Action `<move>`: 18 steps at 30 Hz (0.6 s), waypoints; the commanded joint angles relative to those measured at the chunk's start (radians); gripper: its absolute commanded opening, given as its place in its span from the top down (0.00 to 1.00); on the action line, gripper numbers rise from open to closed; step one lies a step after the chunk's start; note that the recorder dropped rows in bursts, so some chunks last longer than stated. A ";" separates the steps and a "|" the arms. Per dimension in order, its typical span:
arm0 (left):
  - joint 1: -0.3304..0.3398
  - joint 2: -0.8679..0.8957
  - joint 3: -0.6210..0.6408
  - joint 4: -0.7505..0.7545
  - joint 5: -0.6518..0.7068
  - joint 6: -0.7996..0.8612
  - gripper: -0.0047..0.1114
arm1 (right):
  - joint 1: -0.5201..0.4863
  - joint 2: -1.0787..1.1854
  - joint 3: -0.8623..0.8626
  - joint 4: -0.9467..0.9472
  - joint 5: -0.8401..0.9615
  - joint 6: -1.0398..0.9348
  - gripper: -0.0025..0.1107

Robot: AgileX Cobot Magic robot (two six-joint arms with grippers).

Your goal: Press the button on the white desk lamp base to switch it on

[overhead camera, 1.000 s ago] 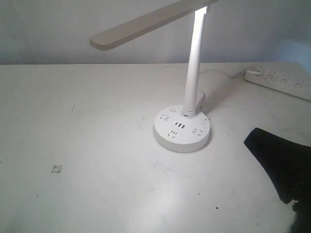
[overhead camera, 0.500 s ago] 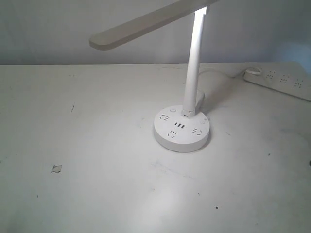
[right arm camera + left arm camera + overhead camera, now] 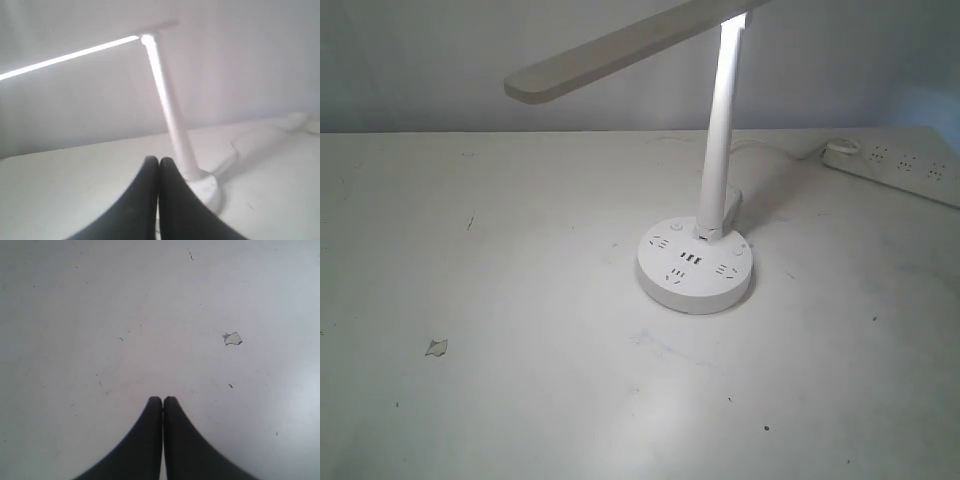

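Observation:
The white desk lamp point(image 3: 718, 150) stands right of the table's middle; its flat bar head point(image 3: 620, 50) reaches up and left, lit on its underside. Its round base point(image 3: 695, 265) shows outlet slots, dark USB ports and small round buttons. Neither gripper appears in the exterior view. In the right wrist view my right gripper point(image 3: 159, 160) is shut and empty, with the pole point(image 3: 167, 107) and part of the base point(image 3: 207, 189) just beyond its tips and the glowing head point(image 3: 70, 57) above. My left gripper point(image 3: 163, 399) is shut over bare table.
A long white power strip point(image 3: 895, 165) lies at the back right, a cable point(image 3: 770, 150) running from it toward the lamp. A small scrap point(image 3: 436, 347) lies on the white table point(image 3: 520, 250) at the left; the scrap point(image 3: 232, 338) also shows in the left wrist view.
A second ago my right gripper showed as a dark shape at the lower right of the exterior view; it has since drawn out of that view. The lamp has stayed still.

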 commanded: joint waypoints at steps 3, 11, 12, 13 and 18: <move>0.000 -0.004 0.001 -0.007 0.006 -0.001 0.96 | -0.001 -0.005 0.005 0.057 0.307 0.105 0.98; 0.000 -0.004 0.001 -0.007 0.006 -0.001 0.96 | -0.001 -0.005 0.005 0.235 0.432 0.008 0.98; 0.000 -0.004 0.001 -0.007 0.006 -0.001 0.96 | -0.001 -0.005 0.005 0.249 0.426 -0.032 0.98; 0.000 -0.004 0.001 -0.007 0.006 -0.001 0.96 | -0.001 -0.005 0.005 0.268 0.419 -0.072 0.98; 0.000 -0.004 0.001 -0.007 0.006 -0.001 0.96 | -0.001 -0.005 0.005 0.350 0.431 -0.145 0.98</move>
